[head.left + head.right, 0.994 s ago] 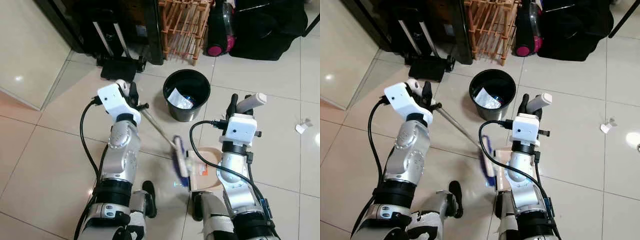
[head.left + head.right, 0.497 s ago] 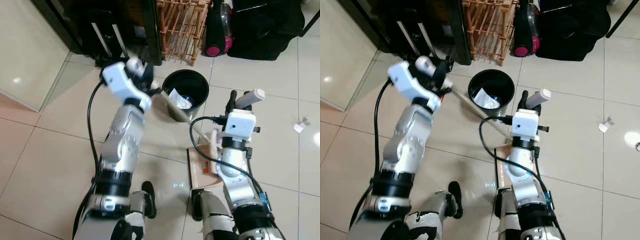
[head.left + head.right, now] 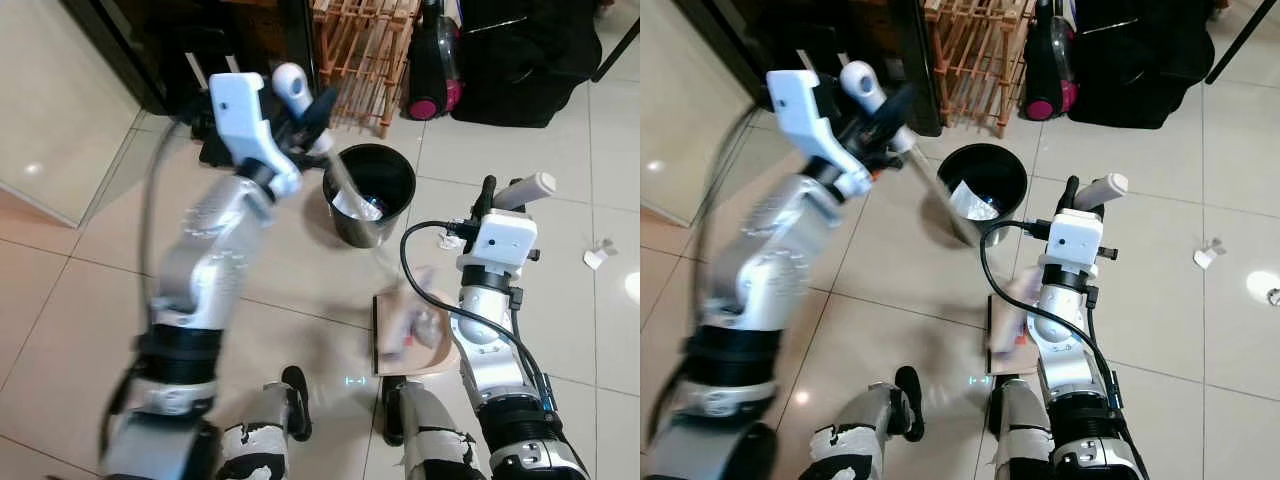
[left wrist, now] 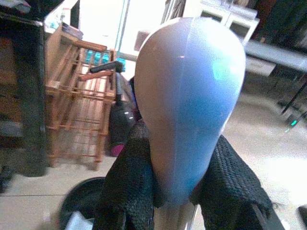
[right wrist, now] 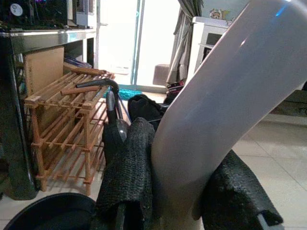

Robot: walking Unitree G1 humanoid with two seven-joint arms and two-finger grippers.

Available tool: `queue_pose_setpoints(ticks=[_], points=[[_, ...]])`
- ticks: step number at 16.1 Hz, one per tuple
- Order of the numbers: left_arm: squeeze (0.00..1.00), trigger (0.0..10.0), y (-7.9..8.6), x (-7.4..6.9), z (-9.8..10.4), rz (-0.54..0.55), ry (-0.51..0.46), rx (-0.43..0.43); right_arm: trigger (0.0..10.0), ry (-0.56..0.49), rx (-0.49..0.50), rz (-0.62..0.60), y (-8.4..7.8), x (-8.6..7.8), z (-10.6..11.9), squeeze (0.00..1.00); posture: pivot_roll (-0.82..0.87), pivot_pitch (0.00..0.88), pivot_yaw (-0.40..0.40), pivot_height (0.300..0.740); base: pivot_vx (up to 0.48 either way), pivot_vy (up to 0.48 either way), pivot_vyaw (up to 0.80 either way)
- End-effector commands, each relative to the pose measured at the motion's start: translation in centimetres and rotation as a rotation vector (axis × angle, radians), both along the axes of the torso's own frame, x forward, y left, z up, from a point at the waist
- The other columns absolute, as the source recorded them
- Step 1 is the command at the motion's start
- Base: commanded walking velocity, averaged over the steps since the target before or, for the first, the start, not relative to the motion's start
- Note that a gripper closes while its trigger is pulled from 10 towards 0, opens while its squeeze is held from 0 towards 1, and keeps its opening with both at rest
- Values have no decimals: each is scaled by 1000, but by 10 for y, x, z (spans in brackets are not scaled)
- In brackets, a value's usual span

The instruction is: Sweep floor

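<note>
- Eye views: left gripper [image 3: 318,118] raised high beside the bin [image 3: 370,190], pinching the top of the broom [image 3: 352,195]. The thin shaft slants down from the jaws past the bin rim; the brush end is a motion smear over the dustpan [image 3: 412,338].
- Right gripper [image 3: 490,200] points level, forward, clamped on the dustpan's pale handle. The pan itself lies on the floor [image 3: 80,330] well below the jaws, near the robot's feet.
- A paper scrap [image 3: 598,255] sits on the tiles well off to the right of the right gripper, unswept. More paper already lies in the bin.
- Left wrist view: both fingers [image 4: 127,187] pressed against the neck just under the broom's rounded knob. Glossy plastic, likely slippery; the bulge above the jaws should stop it sliding out.
- Right wrist view: fingers [image 5: 132,167] closed around the smooth curved handle, which rises out past the jaws.
- Handling, my guess: both tools light and stiff. Held at the far end, the long broom gives weak control at the brush; the pan will tip if the wrist rolls.
</note>
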State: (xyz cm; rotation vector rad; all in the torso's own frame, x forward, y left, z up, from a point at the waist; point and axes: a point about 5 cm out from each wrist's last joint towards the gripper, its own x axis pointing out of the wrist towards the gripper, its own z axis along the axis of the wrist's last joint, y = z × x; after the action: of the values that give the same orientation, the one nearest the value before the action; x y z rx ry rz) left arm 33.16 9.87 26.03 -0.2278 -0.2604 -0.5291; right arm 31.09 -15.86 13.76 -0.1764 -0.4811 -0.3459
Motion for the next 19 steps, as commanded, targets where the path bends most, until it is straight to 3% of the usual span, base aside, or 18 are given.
queue_pose_setpoints(ticks=[1, 3, 7, 10, 13, 15, 19], points=[[0, 10000, 2, -8, 8, -16, -48, 27, 10000, -6, 14, 3, 0, -2, -3, 0, 108, 247, 70, 740, 0, 0, 0], [0, 10000, 18, -16, 20, -3, -94, 118, 10000, -13, 12, 2, -5, -5, -1, 0, 107, 231, 74, 740, 0, 0, 0], [0, 10000, 33, -23, 19, 18, -93, 207, 10000, -12, 38, -12, -15, -8, 3, 0, 91, 215, 82, 740, 0, 0, 0], [0, 10000, 60, -35, -23, 139, -10, 354, 10000, 29, 135, -72, -35, -13, 16, 0, 57, 193, 79, 740, 0, 0, 0], [0, 10000, 66, -48, -57, 169, 67, 403, 10000, 34, 182, -101, -54, -20, 36, 0, 25, 174, 70, 740, 0, 0, 0], [0, 10000, 70, -54, -81, 206, 122, 441, 10000, 28, 214, -85, -65, -24, 65, 0, 4, 157, 69, 740, 0, 0, 0], [0, 10000, 72, -53, -97, 240, 177, 471, 10000, 41, 211, -28, -74, -24, 113, 0, -14, 137, 67, 740, 0, 0, 0]])
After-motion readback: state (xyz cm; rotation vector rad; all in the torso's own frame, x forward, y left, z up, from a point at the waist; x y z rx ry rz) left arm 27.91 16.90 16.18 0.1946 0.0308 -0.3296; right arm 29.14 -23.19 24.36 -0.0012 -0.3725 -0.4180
